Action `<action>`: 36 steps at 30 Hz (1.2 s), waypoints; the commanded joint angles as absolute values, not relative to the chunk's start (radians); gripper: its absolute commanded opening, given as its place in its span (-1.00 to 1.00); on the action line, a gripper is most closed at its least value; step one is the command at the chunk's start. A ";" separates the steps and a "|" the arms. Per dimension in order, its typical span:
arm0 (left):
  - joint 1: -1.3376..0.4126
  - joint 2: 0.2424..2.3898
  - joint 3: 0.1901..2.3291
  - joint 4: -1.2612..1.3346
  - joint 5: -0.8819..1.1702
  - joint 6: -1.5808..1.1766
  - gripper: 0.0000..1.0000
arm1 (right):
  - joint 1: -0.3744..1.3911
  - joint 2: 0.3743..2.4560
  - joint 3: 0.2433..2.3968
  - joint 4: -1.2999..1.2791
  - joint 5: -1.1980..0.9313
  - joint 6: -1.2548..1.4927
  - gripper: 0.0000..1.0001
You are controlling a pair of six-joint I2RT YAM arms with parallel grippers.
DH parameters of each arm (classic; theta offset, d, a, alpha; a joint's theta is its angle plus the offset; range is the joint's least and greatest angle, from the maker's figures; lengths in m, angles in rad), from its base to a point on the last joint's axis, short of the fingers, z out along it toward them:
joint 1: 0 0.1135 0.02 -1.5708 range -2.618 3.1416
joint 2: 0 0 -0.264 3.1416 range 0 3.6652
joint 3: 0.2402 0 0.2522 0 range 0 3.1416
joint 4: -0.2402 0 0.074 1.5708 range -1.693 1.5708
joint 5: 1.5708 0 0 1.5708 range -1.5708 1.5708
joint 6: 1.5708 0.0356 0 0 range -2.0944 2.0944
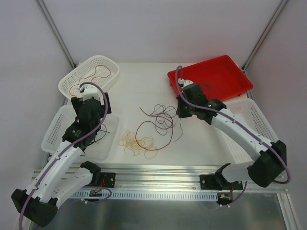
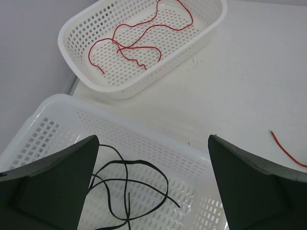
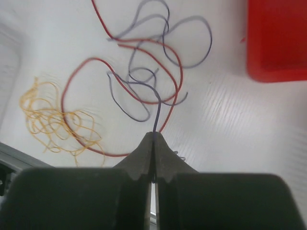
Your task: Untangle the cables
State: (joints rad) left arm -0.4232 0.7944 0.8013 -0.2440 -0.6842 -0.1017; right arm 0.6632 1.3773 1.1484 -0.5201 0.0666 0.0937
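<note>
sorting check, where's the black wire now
Left wrist view: the black wire lies looped in the nearer white basket on the left side, under the open left hand.

Left arm (image 1: 62,163) and right arm (image 1: 237,129): white link shells, black joint housings and black bases. A thick lilac cable (image 1: 92,84) runs along each. Fingers (image 2: 53,182) matte black, wedge-shaped.

overhead view from behind; close downward wrist views of its baskets (image 2: 139,86) (left) and cables (image 3: 157,115) (right)
</note>
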 commanded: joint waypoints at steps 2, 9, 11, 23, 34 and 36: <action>-0.413 0.796 0.793 -0.210 -0.684 -0.114 0.98 | 0.666 1.200 1.381 -0.730 0.162 0.006 -0.99; -0.413 0.799 0.792 -0.210 -0.680 -0.114 0.98 | 0.626 1.082 1.647 -0.841 0.311 -0.089 -0.99; -0.413 0.801 0.792 -0.210 -0.683 -0.115 0.98 | 0.605 1.062 1.687 -0.851 0.336 -0.109 -0.99; -0.413 0.808 0.788 -0.209 -0.684 -0.114 0.98 | 0.439 1.091 2.031 -0.750 0.365 -0.210 -0.99; -0.413 0.819 0.790 -0.210 -0.579 -0.110 0.98 | 0.434 1.120 2.016 -0.468 0.169 -0.176 -0.99; -0.413 0.825 0.788 -0.210 -0.510 -0.112 0.98 | 0.433 1.135 2.010 -0.454 0.182 -0.198 -0.99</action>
